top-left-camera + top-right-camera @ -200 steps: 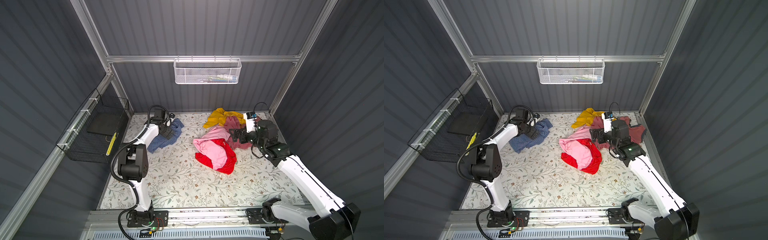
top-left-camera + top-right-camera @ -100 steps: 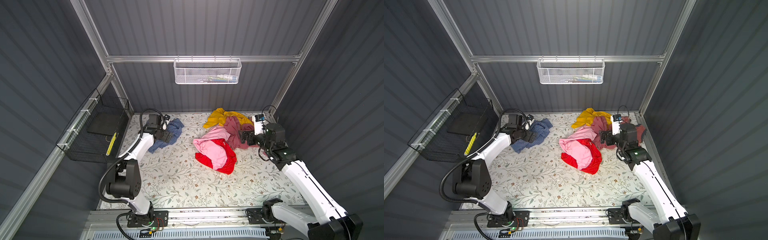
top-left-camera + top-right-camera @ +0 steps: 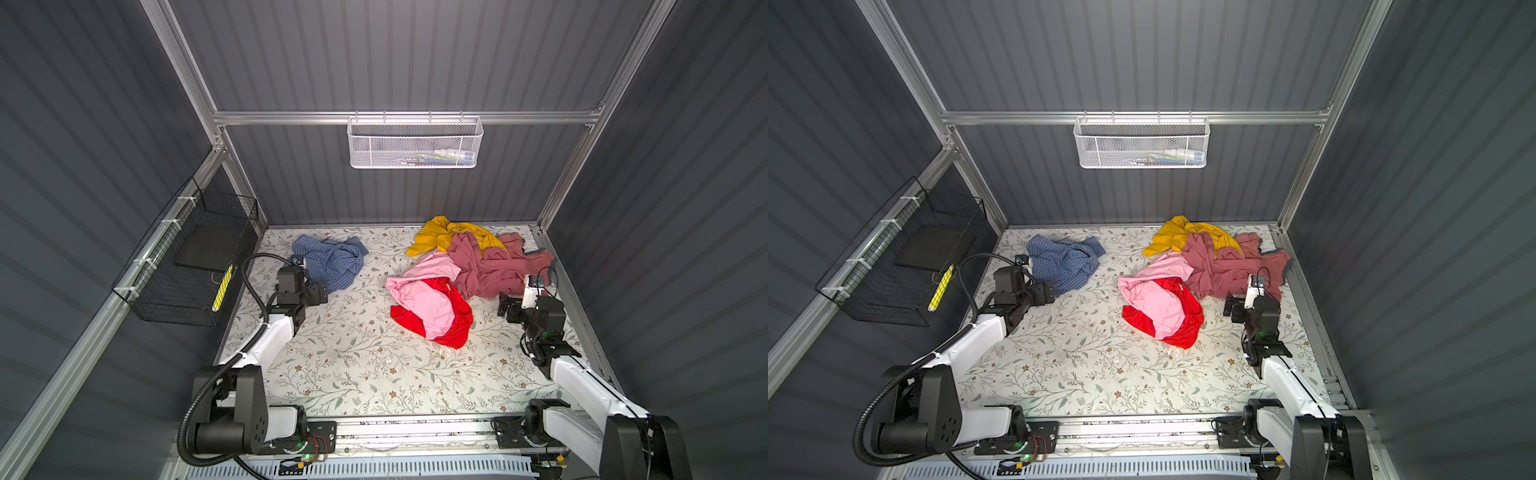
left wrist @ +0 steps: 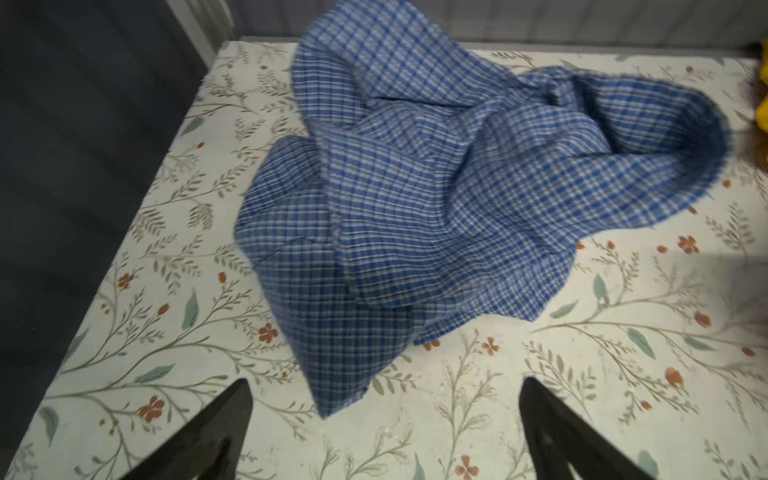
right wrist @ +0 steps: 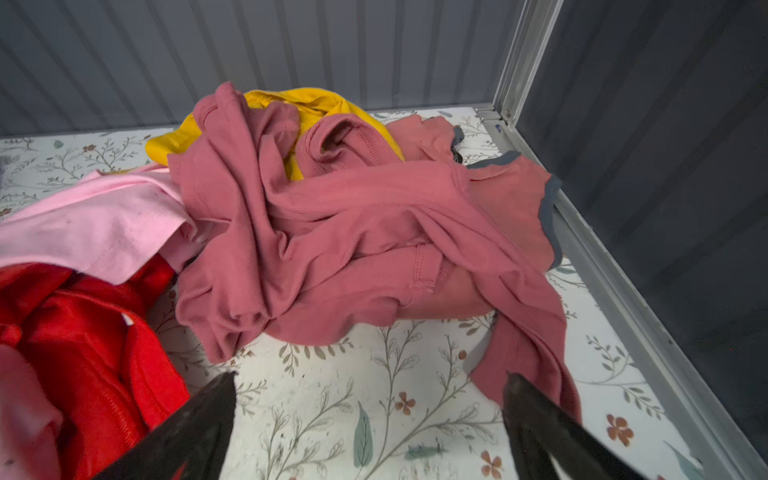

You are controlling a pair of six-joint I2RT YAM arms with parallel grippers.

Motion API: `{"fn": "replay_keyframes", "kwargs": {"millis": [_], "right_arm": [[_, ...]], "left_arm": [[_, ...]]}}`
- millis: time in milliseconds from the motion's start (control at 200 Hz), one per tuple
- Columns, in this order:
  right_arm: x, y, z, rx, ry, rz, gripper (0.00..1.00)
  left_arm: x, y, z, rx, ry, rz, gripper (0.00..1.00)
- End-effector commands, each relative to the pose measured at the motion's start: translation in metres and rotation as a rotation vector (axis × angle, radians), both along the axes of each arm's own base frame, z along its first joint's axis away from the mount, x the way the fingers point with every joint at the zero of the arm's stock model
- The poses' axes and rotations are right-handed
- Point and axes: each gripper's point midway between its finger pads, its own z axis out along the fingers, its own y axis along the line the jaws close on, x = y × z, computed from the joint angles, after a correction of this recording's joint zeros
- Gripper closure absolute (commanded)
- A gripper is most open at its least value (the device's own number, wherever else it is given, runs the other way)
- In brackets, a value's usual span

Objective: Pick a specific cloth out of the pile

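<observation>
Both arms have drawn back since a second ago. The left gripper point(image 3: 319, 292), which then hung over the cloth point(image 3: 332, 264), now sits off its near edge. The right gripper point(image 3: 505, 306) has backed off the dusty-rose garment point(image 3: 490, 266).

Taking the pile point(image 3: 436, 291) as the mark, the cloth lies well apart from it, to its left in both top views, crumpled alone on the flowered table point(image 3: 353, 365). The left gripper is on that same side of the pile.

In the left wrist view its jaws stand spread wide and hold nothing. The cloth point(image 4: 415, 208) lies straight ahead of them, and one corner points in between the two fingertips point(image 4: 243, 388), touching neither. The right gripper point(image 5: 370, 376) is spread just as wide and empty, just beside the pile's dusty-rose garment point(image 5: 332, 228).
</observation>
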Motion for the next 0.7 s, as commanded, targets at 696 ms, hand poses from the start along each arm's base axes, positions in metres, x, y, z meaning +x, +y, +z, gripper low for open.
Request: {"fn": "replay_keyframes", "kwargs": {"millis": [696], "right_arm": [[0.048,-0.015,-0.011,0.046,-0.142,-0.015,0.01]], "left_arm": [[-0.029,0.06,-0.017,0.102,-0.263,0.317,0.0]]}}
